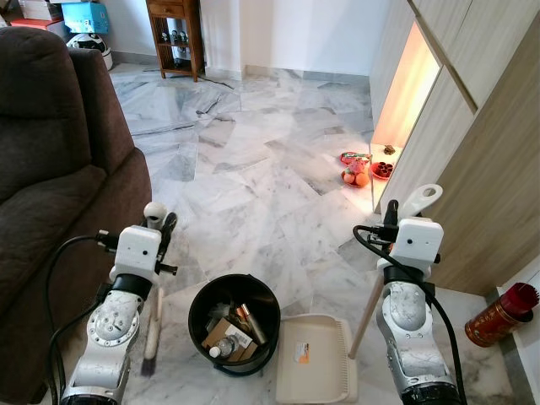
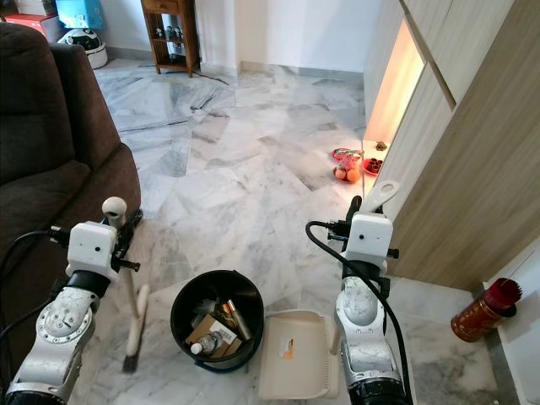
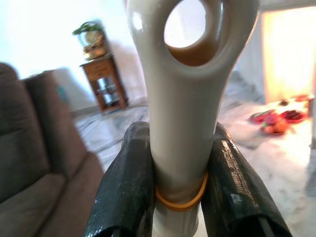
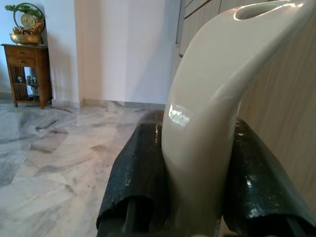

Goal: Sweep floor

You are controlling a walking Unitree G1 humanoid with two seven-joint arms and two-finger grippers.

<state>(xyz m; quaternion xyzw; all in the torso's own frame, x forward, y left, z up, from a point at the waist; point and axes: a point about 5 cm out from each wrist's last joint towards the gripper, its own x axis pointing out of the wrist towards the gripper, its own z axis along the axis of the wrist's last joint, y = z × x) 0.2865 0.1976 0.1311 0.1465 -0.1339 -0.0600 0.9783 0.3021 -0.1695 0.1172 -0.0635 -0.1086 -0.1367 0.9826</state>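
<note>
I see the black bin (image 1: 234, 324) on the marble floor (image 1: 253, 169), holding cardboard scraps and a bottle. Left of it, my left gripper (image 3: 180, 192) pinches the broom (image 1: 153, 325) handle; right of it lies the dustpan (image 1: 316, 359), its handle pinched by my right gripper (image 4: 200, 182). The sofa (image 1: 51, 186) crowds the bin's far left.

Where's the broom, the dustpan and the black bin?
broom (image 1: 153, 337), left eye view, on its cream stick just above the bristles.
dustpan (image 1: 316, 359), left eye view, on the flat cream tray.
black bin (image 2: 187, 296), right eye view, on its rim's left side.
</note>
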